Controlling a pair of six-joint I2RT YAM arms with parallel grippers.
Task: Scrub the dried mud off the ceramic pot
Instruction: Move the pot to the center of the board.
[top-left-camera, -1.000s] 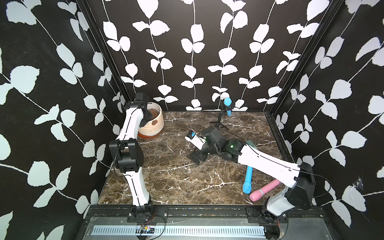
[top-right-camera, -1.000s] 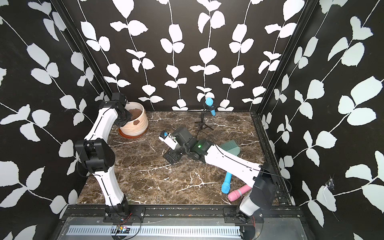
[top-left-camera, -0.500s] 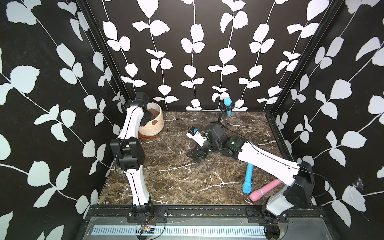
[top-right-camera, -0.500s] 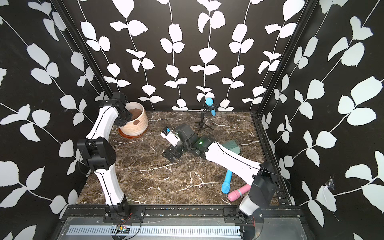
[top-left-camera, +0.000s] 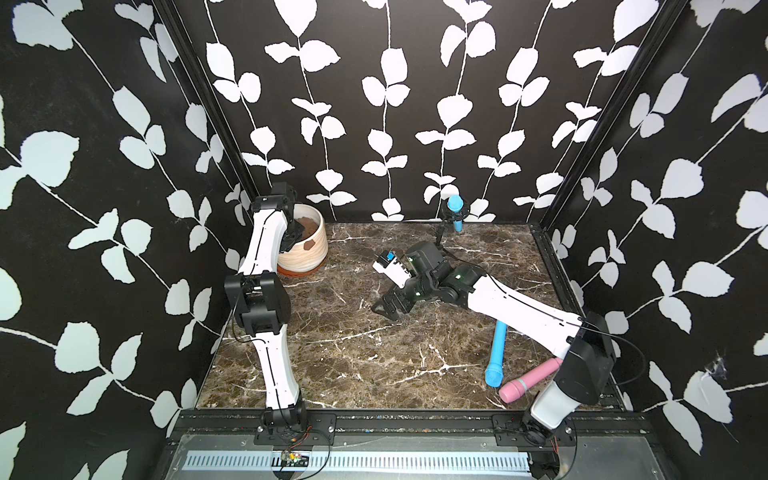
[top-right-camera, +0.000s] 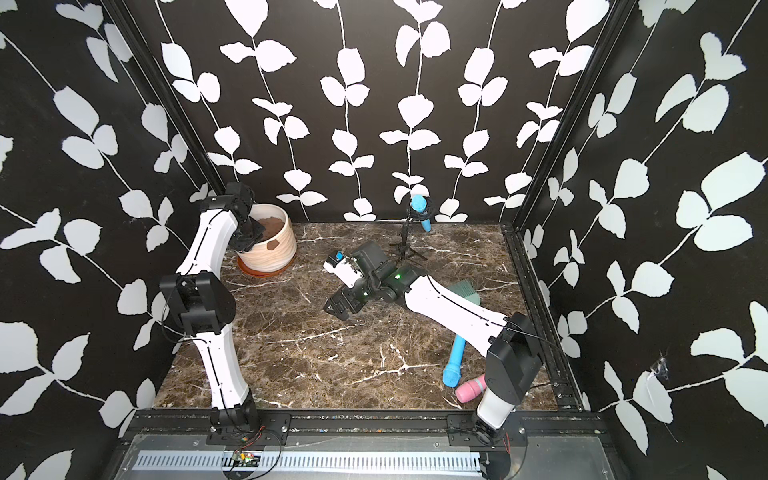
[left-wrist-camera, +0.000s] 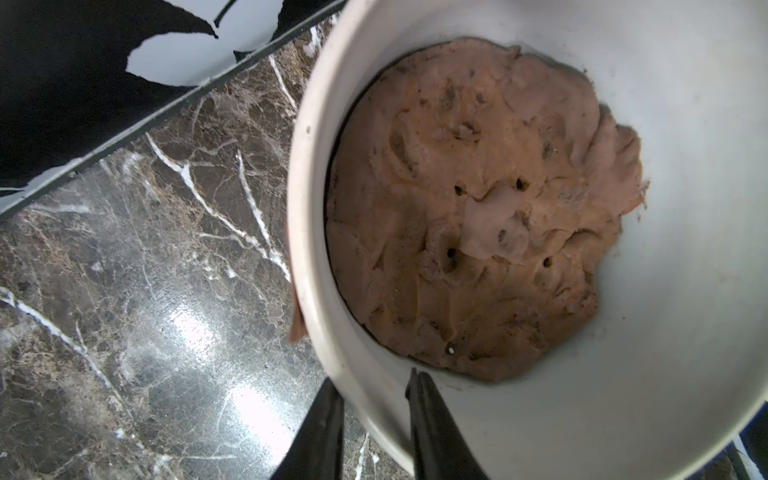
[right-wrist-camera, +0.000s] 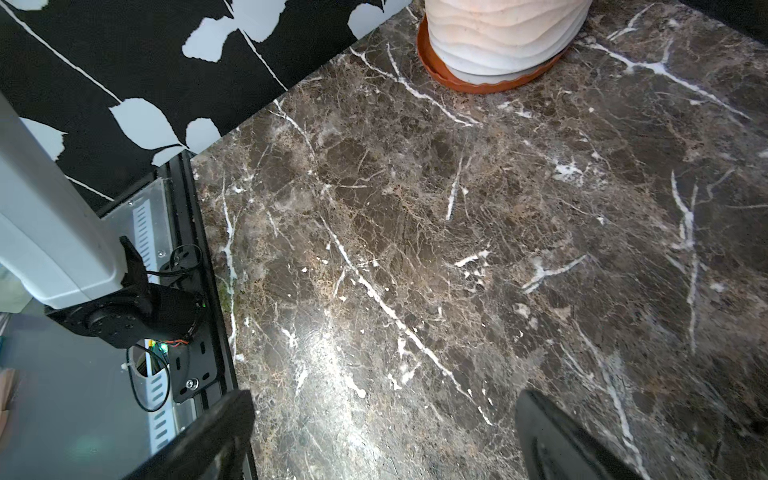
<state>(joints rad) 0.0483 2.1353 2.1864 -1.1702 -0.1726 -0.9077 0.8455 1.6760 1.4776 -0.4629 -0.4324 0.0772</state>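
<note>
- Ceramic pot (top-left-camera: 300, 259) stands upright on its saucer (right-wrist-camera: 490, 85) in the far left corner of the tabletop (top-left-camera: 374, 357). One dried mud (top-left-camera: 308, 245) patch shows on its ribbed side, facing the tabletop's middle.
- Left tool (left-wrist-camera: 372, 380) straddles the rim, one finger inside near the soil (left-wrist-camera: 478, 208), one outside. Jaws are narrow and pinch the wall. Judged: a steadying hold for scrubbing.
- Right tool (right-wrist-camera: 384, 397) is spread wide and empty, well above bare tabletop, aimed short of the pot.
- Teal brush (top-right-camera: 467, 291) lies behind the right arm, untouched.
</note>
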